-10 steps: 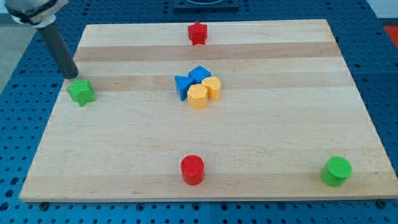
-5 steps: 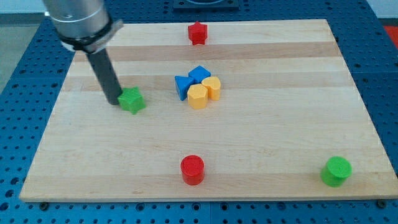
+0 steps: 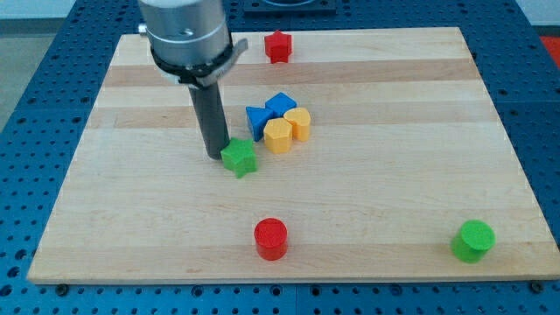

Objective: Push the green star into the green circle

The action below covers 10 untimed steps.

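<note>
Wooden table on blue pegboard: my tip touches the green star on its left. The end effector shows. It points straight down; the green circle sits well apart, bottom right.

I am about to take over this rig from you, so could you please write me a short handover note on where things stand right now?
My tip sits against the green star on its left side in the view.
The green star lies left of board centre, just below and left of the cluster of two blue blocks and two yellow blocks, close to the nearer yellow one.
The green circle is near the view's bottom right corner; a red cylinder sits bottom centre and a red star at the top.
Done: contact made with the star.
Left: push it a long way right and down to the circle.
</note>
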Motion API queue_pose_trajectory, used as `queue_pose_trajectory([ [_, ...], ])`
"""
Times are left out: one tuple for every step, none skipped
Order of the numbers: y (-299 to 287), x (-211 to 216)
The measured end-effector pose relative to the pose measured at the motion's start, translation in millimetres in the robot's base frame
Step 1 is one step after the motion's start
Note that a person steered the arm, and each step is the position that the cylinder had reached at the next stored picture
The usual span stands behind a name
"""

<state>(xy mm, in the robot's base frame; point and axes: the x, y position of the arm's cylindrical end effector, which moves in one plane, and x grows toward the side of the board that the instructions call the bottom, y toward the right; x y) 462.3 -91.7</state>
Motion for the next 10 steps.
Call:
queue_pose_trajectory([
  [46, 22],
  [91, 40],
  [130, 61],
  [164, 76],
  [196, 89],
  [204, 91],
  [220, 95],
  [241, 97],
  [243, 96],
  [225, 71],
])
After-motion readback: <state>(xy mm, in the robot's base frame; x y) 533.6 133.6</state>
